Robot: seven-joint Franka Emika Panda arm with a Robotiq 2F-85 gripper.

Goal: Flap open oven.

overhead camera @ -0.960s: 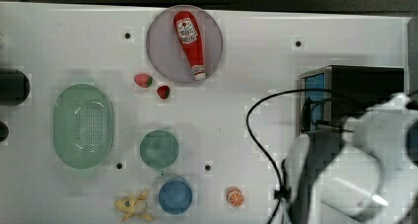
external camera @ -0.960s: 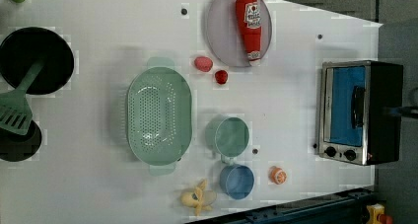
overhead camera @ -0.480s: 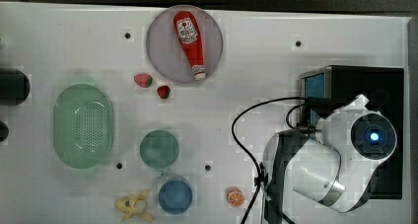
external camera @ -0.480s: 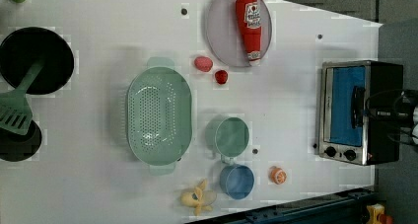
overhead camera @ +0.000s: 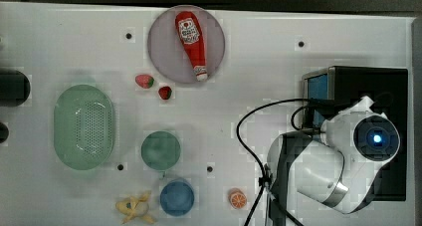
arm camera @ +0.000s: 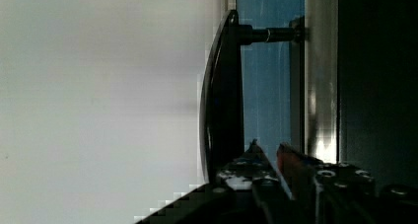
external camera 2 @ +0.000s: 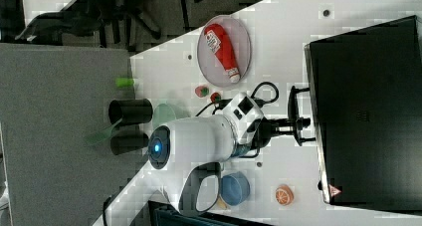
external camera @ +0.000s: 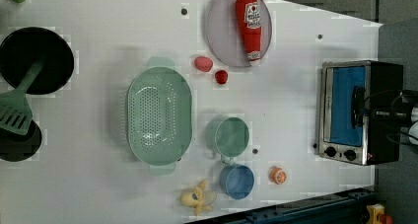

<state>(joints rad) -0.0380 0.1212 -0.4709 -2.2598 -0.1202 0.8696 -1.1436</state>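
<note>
One white Franka arm (overhead camera: 323, 171) is leaning over the oven (external camera: 357, 113), which is standing at the edge of the white table (overhead camera: 74, 37), on the top view's right. The oven's blue glass door (external camera: 347, 105) is sitting shut against its silver frame, facing the rest of the tabletop, with two black knobs (external camera: 340, 153) beside the glass.

The gripper (external camera 2: 293, 124) is pointing down at the front of the oven in the right view, its fingers lying at the dark bar handle (arm camera: 222, 100). In the wrist view the fingertips (arm camera: 256, 160) are standing a narrow gap apart, just beside the handle and in front of the glass; whether they are clamping the bar or merely touching it I cannot tell. A black cable (overhead camera: 249, 136) is looping from the arm's wrist over the table beside the oven.

Further from the oven, a ketchup bottle (overhead camera: 191, 44) is lying on a grey plate (overhead camera: 161, 52), with two strawberries (overhead camera: 154, 86) just beside that plate. A green colander (overhead camera: 84, 126) is sitting well apart from the oven. Between colander and oven are standing a green cup (overhead camera: 160, 150) and a blue cup (overhead camera: 176, 197), with a banana (overhead camera: 133, 207) and an orange half (overhead camera: 238, 198) near the blue cup.
</note>
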